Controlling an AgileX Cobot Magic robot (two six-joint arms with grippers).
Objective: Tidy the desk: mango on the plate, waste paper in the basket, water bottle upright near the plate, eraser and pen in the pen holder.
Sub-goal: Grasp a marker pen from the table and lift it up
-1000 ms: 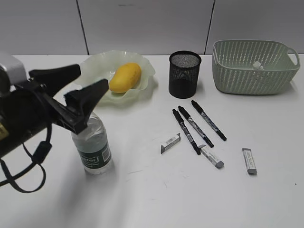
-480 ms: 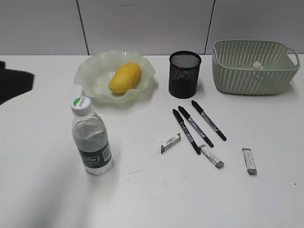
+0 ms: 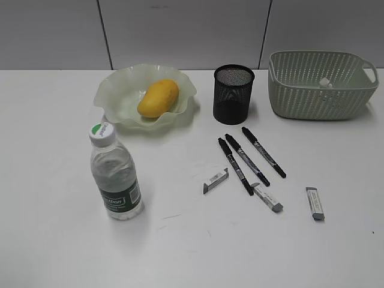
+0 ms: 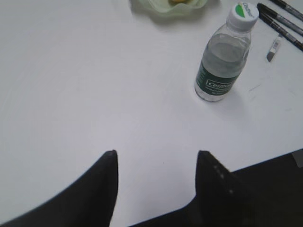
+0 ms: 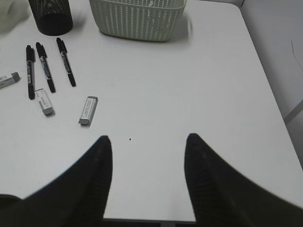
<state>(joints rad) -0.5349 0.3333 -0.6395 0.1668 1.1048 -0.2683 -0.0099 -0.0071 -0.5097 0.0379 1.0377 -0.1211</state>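
The mango (image 3: 158,98) lies on the ruffled plate (image 3: 120,90). The water bottle (image 3: 116,177) stands upright in front of the plate and also shows in the left wrist view (image 4: 222,56). The waste paper (image 3: 324,82) sits in the basket (image 3: 321,90). Three black pens (image 3: 246,159) and three erasers (image 3: 215,180) lie on the desk in front of the pen holder (image 3: 233,94). My left gripper (image 4: 156,153) is open and empty, well short of the bottle. My right gripper (image 5: 147,138) is open and empty near the desk's front edge, apart from the nearest eraser (image 5: 88,109).
The basket (image 5: 137,16) and pen holder (image 5: 49,16) stand at the back right. The desk's right edge (image 5: 265,80) drops off beside the right gripper. Neither arm shows in the exterior view.
My left arm, open beside the bottle a second ago, has pulled back left out of the exterior view. The bottle stays standing.
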